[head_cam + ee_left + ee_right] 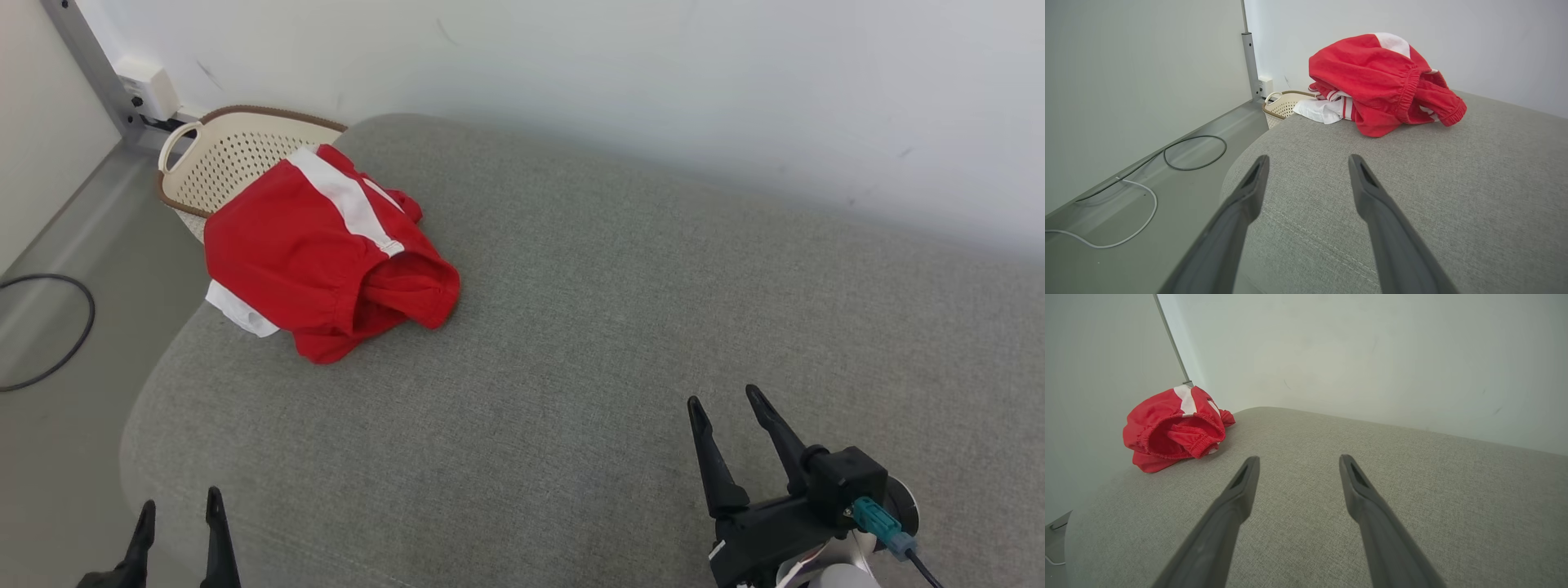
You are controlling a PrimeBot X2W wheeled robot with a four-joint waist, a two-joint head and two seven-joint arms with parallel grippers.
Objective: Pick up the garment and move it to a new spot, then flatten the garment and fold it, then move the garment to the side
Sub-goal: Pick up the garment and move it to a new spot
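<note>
The garment (322, 253) is red with white stripes, crumpled in a heap at the far left corner of the grey cushion (612, 327). The same garment (1380, 81) lies ahead of my left gripper (1308, 161), and the garment (1175, 428) is far to the upper left of my right gripper (1298, 461). In the head view my left gripper (181, 502) is open at the cushion's near left edge. My right gripper (722, 398) hovers open over the near right of the cushion. Both hold nothing.
A cream perforated basket (233, 151) stands on the floor behind the cushion's far left corner, partly under the garment. A black cable (49, 335) and a white cable (1126, 228) lie on the grey floor to the left. A white wall runs behind the cushion.
</note>
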